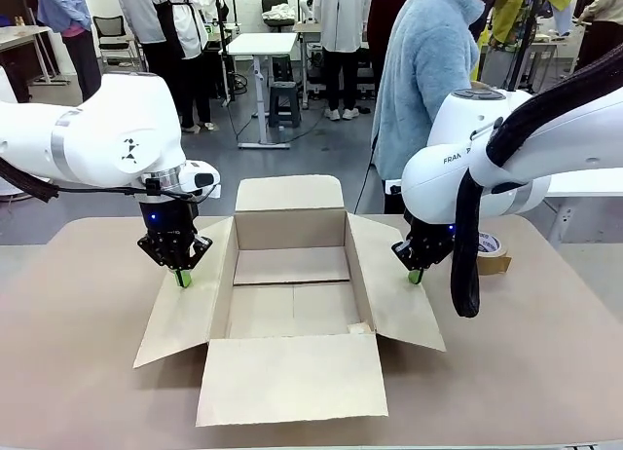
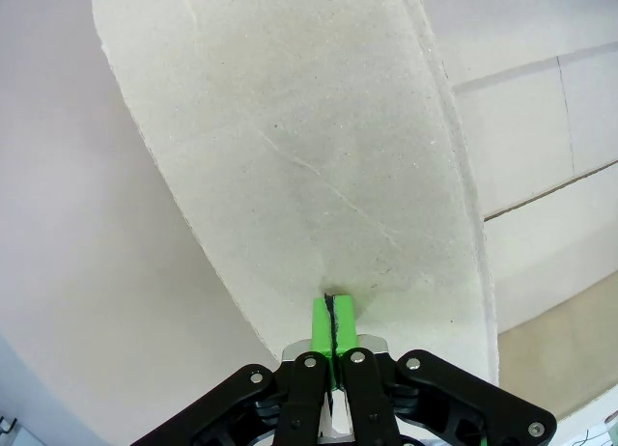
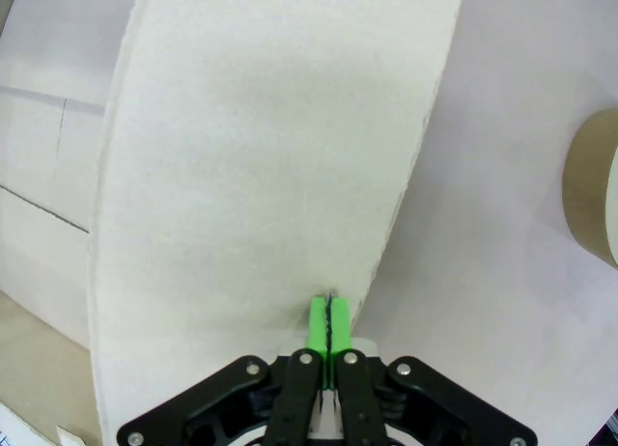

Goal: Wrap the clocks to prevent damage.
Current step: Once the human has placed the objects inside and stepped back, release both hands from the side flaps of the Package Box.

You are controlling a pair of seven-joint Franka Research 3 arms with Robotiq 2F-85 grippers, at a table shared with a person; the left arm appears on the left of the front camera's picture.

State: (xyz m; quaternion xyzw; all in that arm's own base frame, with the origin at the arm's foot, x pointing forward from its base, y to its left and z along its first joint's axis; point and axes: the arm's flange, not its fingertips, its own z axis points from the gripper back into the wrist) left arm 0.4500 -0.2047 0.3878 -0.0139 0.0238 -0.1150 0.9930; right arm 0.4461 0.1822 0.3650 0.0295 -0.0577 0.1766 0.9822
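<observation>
**Clocks.** None can be seen in these views.

**Cardboard box** (image 1: 290,228). Open-topped, four flaps spread, long axis running from the robot's side toward the person (image 1: 428,70) standing beyond it. Its floor is bare cardboard.

**Left end effector** (image 1: 182,278). At the box's left flap (image 1: 185,314). Pads pressed together, tips bearing on the flap face (image 2: 319,156). Probably nothing between them, though the contact is too tight to be sure.

**Right end effector** (image 1: 416,275). At the box's right flap (image 1: 394,294), near that flap's outer edge. Pads likewise closed, tips on the cardboard (image 3: 261,156).

**Tape roll** (image 1: 492,250). On the surface (image 1: 88,372), just right of the box.

**Step, as judged.** The box is being pinned open for loading. The next move calls for both flaps to be kept splayed while the wrapped item is lowered in, lengthwise along the box.
</observation>
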